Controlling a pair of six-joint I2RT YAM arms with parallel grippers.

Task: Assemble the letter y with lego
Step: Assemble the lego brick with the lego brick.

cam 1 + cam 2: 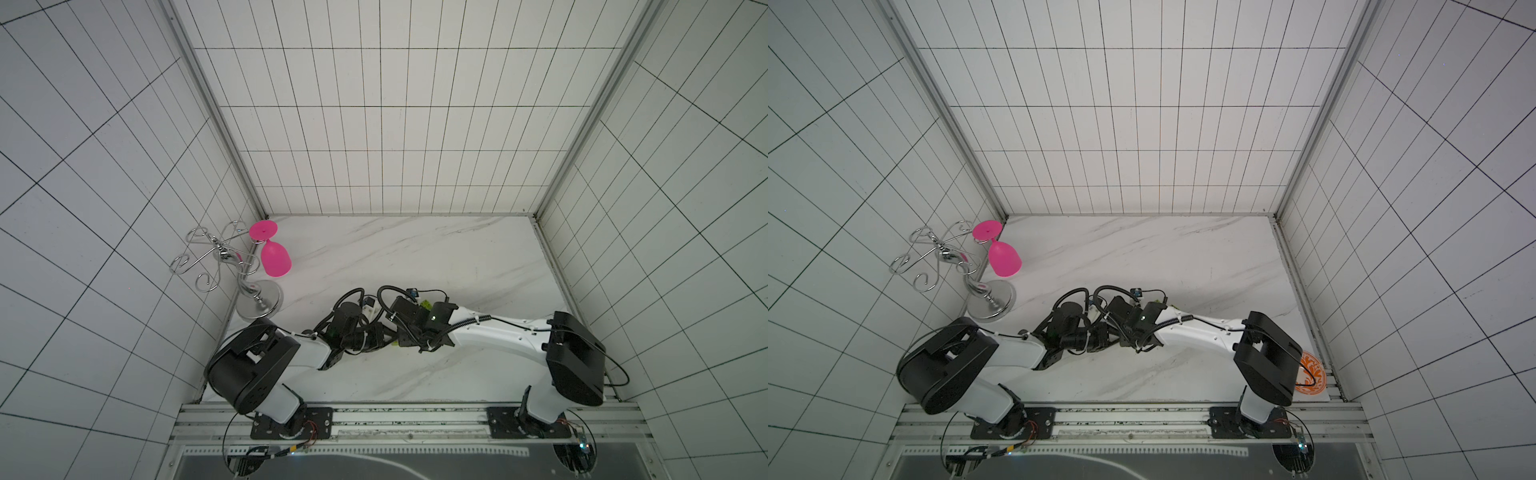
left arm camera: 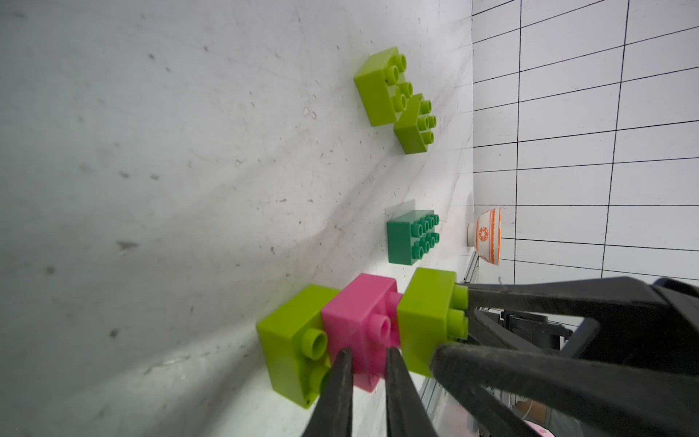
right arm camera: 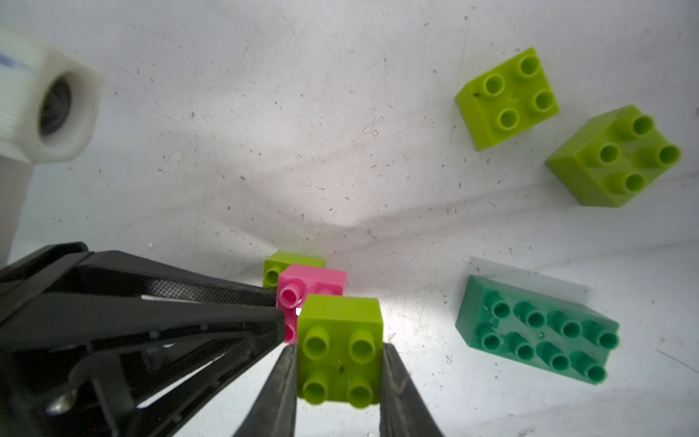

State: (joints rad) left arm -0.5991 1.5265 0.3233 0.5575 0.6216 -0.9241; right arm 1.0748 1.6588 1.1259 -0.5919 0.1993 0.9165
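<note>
Of the letter y only a short stack shows: a lime lego brick [image 2: 295,340] on the table with a pink brick [image 2: 359,321] on it. My left gripper [image 2: 368,363] is shut on the pink brick from the side. My right gripper [image 3: 340,370] is shut on another lime brick [image 3: 340,340], which sits against the pink brick's studs, shifted to one side. Two loose lime bricks [image 3: 507,98] [image 3: 612,155] and a dark green rectangle [image 3: 537,329] lie nearby. In both top views the arms meet mid-table and hide the bricks, apart from a lime sliver [image 1: 424,306].
A pink goblet [image 1: 274,257] hangs on a chrome rack [image 1: 224,266] at the back left corner. An orange-patterned bowl [image 1: 1310,372] stands by the right wall near the front. The left wrist's white camera housing [image 3: 49,98] is close to the right gripper.
</note>
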